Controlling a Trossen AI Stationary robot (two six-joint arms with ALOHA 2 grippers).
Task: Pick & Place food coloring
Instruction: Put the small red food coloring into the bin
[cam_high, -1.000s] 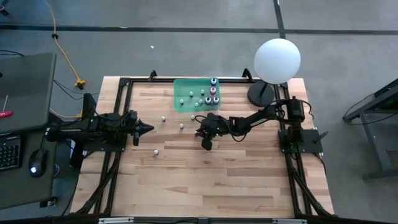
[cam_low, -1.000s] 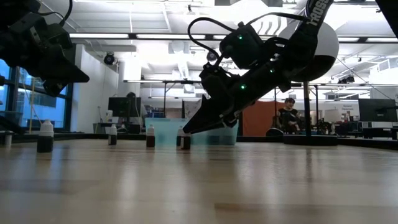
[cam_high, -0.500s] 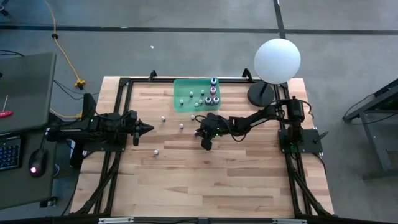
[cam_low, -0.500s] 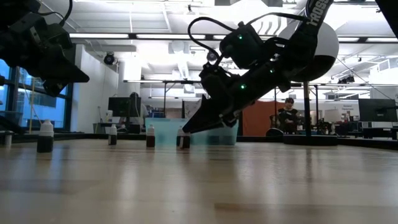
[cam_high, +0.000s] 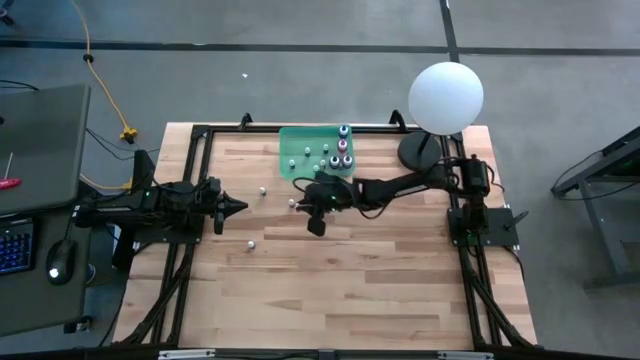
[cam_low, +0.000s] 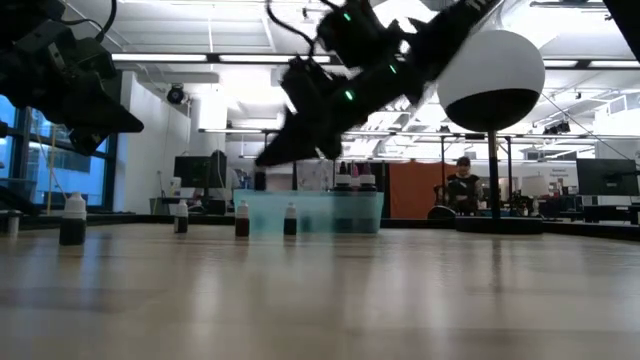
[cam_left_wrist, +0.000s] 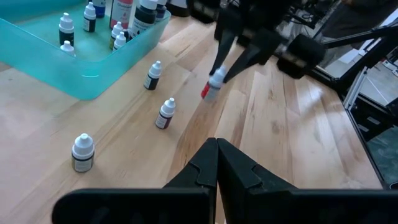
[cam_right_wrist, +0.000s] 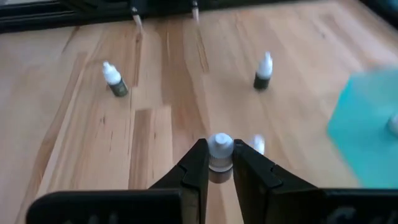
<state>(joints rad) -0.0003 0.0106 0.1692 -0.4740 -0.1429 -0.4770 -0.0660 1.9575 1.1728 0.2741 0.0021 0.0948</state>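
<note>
My right gripper hovers over the table's middle, just near-side of the green tray, shut on one small food coloring bottle with a white cap and a red body. Four more bottles stand loose on the wood. Several others stand in the tray, a few of them larger, with blue and pink showing. My left gripper waits, shut, at the table's left, pointing toward the middle. My right gripper pinches the bottle between its two fingers at the white cap. The fingers slant down from the table's right. The bottle is lifted clear of the table and hangs tilted, red body below the cap.
A white globe lamp on a dark foot stands at the table's far right corner beside the right arm's base. Bare wood lies across the near half of the table. A person stands in the room behind.
My right gripper has risen and moved toward the table's left, staying shut. The bottle it holds has come up off the wood and is now clear of it. The four loose bottles and my left arm have kept still.
</note>
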